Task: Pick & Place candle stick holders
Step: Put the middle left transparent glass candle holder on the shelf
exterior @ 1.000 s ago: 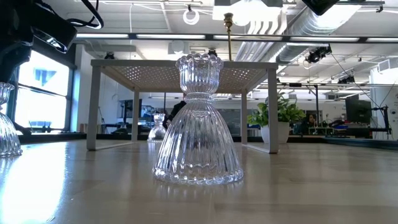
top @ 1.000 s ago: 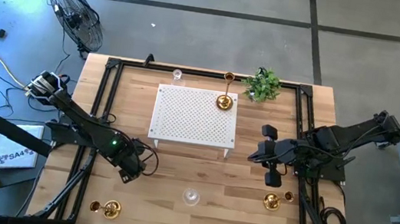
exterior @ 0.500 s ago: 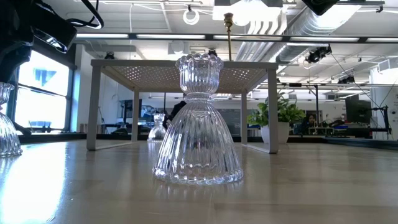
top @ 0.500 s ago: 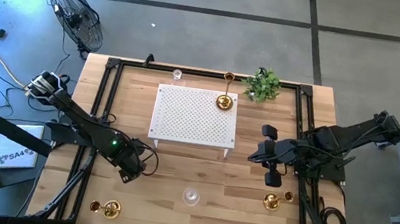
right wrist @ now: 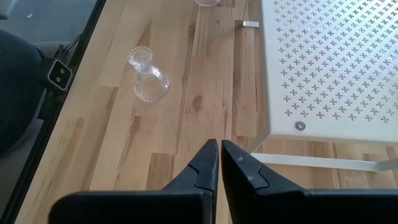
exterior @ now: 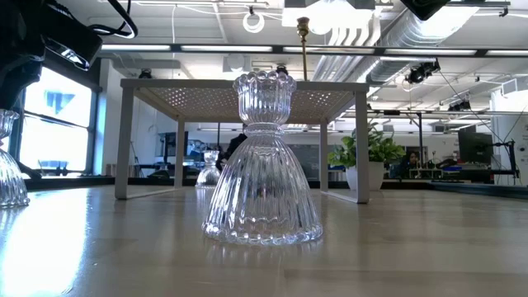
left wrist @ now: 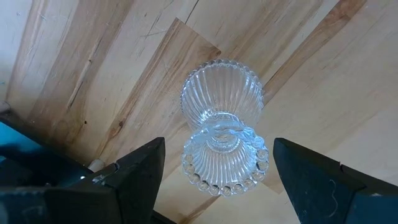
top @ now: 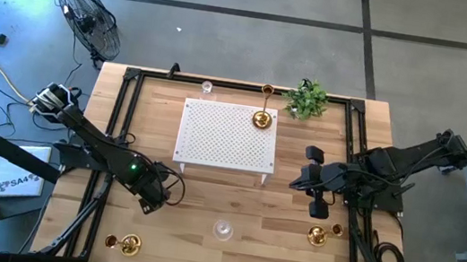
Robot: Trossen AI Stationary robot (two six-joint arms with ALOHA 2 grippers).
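A clear ribbed glass candle stick holder [left wrist: 222, 127] stands upright on its round base on the wooden table. My left gripper [left wrist: 221, 163] hangs over it, pointing down, open, one finger on either side and neither touching the glass. In the high view this gripper [top: 150, 198] hides that holder. Another glass holder [top: 222, 230] stands mid-table near the front edge. A gold holder [top: 261, 119] stands on the white perforated platform [top: 214, 142]. My right gripper [right wrist: 219, 149] is shut and holds nothing, raised to the right of the platform [top: 299, 181].
More gold holders stand at the near left [top: 130, 245] and near right [top: 316, 235]. A small glass holder [top: 207, 87] and a green plant [top: 307, 99] stand along the far edge. A black frame [top: 116, 134] borders the table top.
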